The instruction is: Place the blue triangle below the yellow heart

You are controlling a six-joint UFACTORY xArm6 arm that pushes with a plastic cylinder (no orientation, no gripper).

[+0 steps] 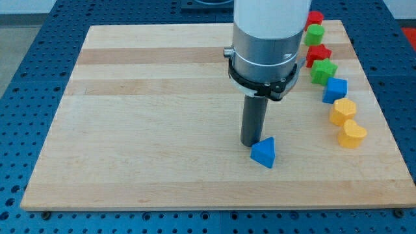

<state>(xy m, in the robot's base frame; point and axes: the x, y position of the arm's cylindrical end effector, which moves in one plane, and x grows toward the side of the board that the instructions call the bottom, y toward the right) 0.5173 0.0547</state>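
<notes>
The blue triangle (264, 153) lies on the wooden board (162, 110), low and right of centre. My tip (251, 143) stands just to its upper left, touching or nearly touching it. The yellow heart (351, 134) lies near the board's right edge, well to the right of the triangle and slightly higher.
A column of blocks runs along the right edge: a red block (315, 18), a green block (314, 34), a red star-like block (318, 54), a green star-like block (323, 71), a blue block (335, 90) and a yellow hexagon (342, 111) just above the heart.
</notes>
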